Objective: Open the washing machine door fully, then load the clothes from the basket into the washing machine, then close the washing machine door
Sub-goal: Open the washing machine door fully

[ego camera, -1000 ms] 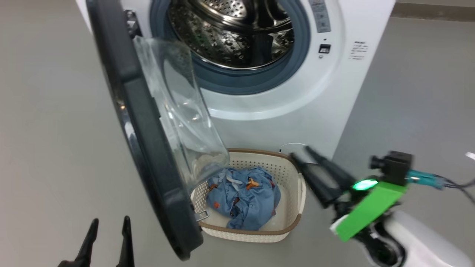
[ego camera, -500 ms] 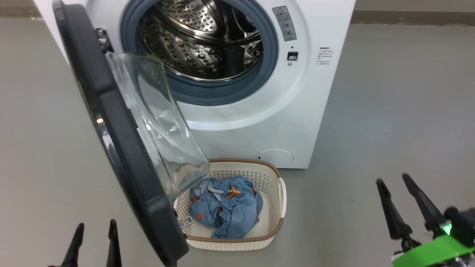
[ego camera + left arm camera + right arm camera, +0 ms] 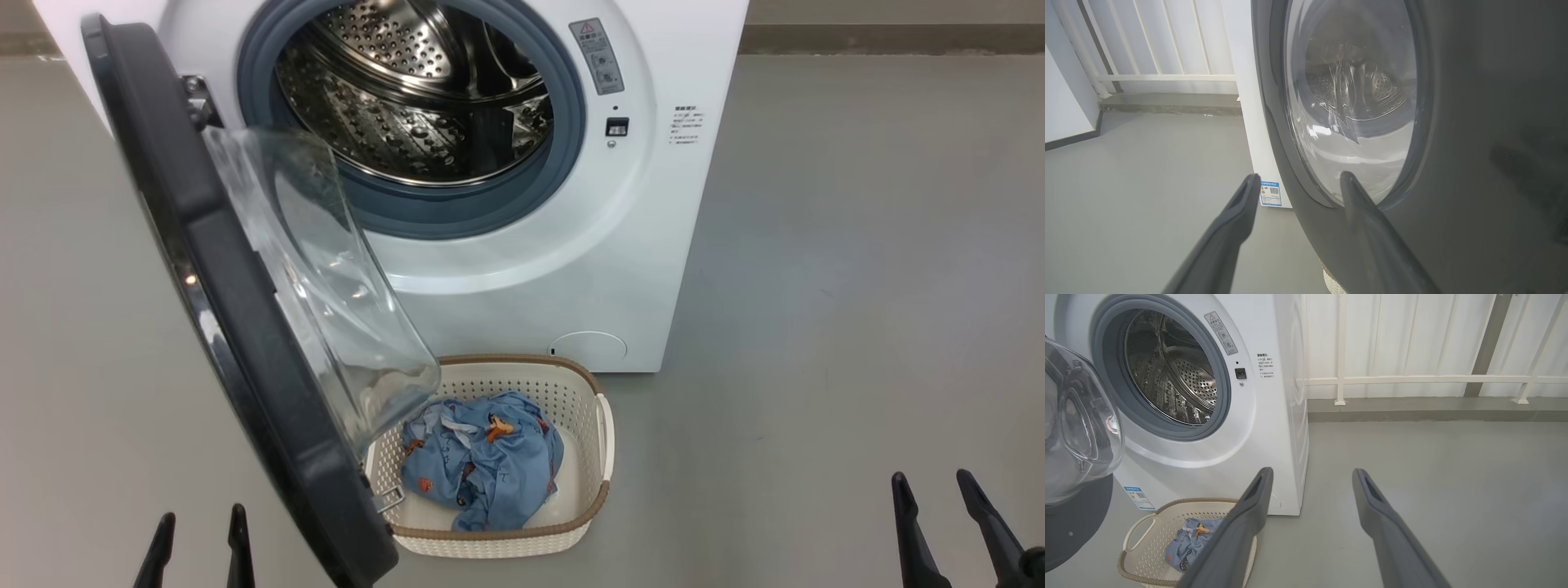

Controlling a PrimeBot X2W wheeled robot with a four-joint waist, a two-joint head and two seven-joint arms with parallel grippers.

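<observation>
1. The right pincer [image 3: 931, 478], which a second ago reached just beside the small cream perforated plastic basket [image 3: 490, 543], now sits at the head view's lower right, spread and empty.
2. The left pincer [image 3: 202, 514], lower left, is also spread and empty, near the large round glossy black washing machine door [image 3: 245, 327].
3. The door stands swung out from the big white boxy washing machine [image 3: 637, 245]. The light blue fabric clothes [image 3: 482, 465] remain in the basket, so loading likely comes next.

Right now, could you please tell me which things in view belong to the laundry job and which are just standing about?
Job: washing machine, its open door, basket, clothes.
Just there: white railing, raised ledge beneath it, grey floor.
</observation>
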